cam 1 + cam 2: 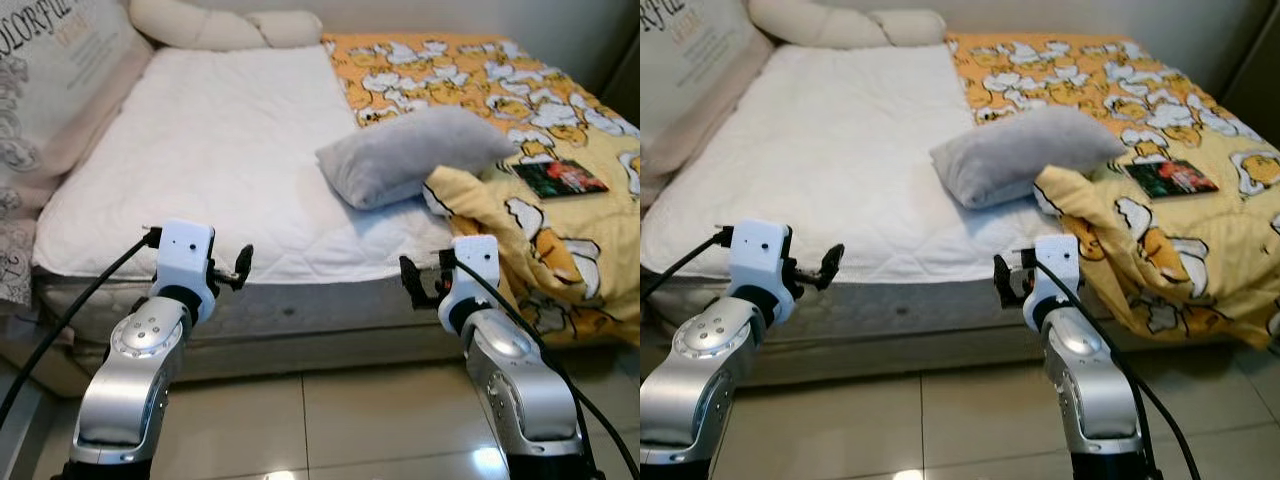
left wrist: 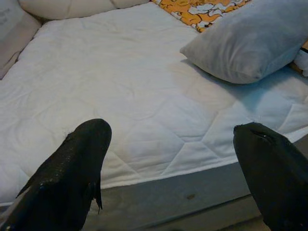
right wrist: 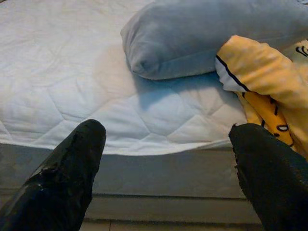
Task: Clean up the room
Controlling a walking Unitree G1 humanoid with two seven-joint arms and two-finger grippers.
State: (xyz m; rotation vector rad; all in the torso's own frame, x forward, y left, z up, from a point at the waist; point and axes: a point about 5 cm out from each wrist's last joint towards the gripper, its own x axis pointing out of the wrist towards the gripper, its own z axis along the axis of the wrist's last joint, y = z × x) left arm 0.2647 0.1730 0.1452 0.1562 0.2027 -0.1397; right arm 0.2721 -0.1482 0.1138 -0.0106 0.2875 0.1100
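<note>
Both hands, left hand and right hand, released, face the bed; next likely reaching the grey pillow at centre frame.

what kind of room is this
Most likely a bedroom: a bed with a white quilted mattress, a grey pillow and a rumpled yellow patterned blanket lying on it.

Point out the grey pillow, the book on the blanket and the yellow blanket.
grey pillow (image 1: 415, 152): left eye view, middle of its top face.
book (image 1: 560, 177): left eye view, centre of its cover.
yellow blanket (image 1: 470, 70): left eye view, flat patterned part near the bed's far side.
</note>
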